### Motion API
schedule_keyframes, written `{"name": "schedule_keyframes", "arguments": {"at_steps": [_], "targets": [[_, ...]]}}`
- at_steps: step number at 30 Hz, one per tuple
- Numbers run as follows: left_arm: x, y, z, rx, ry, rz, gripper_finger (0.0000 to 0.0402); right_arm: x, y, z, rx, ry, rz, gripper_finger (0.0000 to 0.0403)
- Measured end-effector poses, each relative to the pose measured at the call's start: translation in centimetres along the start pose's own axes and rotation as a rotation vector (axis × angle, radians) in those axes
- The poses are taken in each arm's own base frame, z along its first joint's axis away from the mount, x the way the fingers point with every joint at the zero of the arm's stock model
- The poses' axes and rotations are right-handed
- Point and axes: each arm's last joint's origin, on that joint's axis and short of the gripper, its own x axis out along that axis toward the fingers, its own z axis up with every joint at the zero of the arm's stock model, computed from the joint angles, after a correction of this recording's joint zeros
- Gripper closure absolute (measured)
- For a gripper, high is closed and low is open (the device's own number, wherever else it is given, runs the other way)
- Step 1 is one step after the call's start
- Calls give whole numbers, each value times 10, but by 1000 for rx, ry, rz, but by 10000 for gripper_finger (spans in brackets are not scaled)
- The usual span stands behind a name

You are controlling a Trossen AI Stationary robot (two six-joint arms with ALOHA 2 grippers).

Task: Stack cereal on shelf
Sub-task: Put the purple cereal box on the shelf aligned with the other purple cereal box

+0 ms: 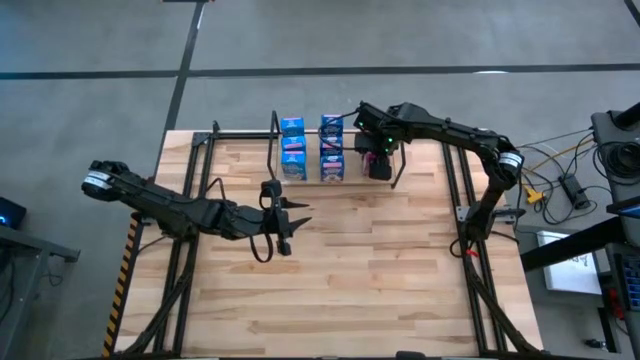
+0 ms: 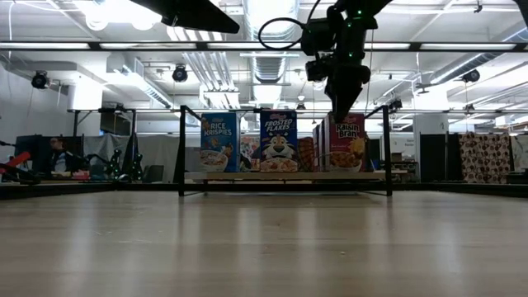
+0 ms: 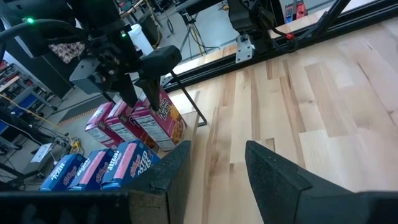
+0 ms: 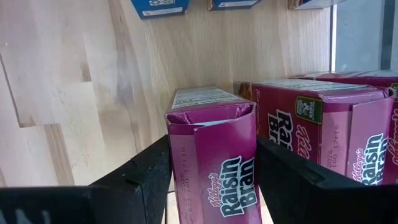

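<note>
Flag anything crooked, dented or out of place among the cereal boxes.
One thing: the magenta Raisin Bran box between the right gripper fingers has a crumpled, bowed-in top flap. The blue boxes and other magenta boxes stand in straight rows on the black-post shelf. Nothing spilled.

Pale wood-plank tabletop [image 1: 340, 270], black tube frame [image 1: 466, 215] along its edges. Shelf [image 2: 285, 175] sits at the far edge, thin black posts, pale tier. On it: blue cereal boxes [image 1: 293, 148] in two rows, magenta Raisin Bran boxes [image 3: 134, 121] just beside them. Rest of the planks bare wood.
</note>
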Motion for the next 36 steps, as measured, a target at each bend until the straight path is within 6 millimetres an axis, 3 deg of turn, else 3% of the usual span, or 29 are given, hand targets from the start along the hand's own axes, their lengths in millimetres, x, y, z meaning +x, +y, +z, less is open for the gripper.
{"name": "schedule_keyframes", "arguments": {"at_steps": [36], "targets": [[0, 1, 2, 16, -19, 12, 267, -1, 3, -2, 16, 3, 55, 204]]}}
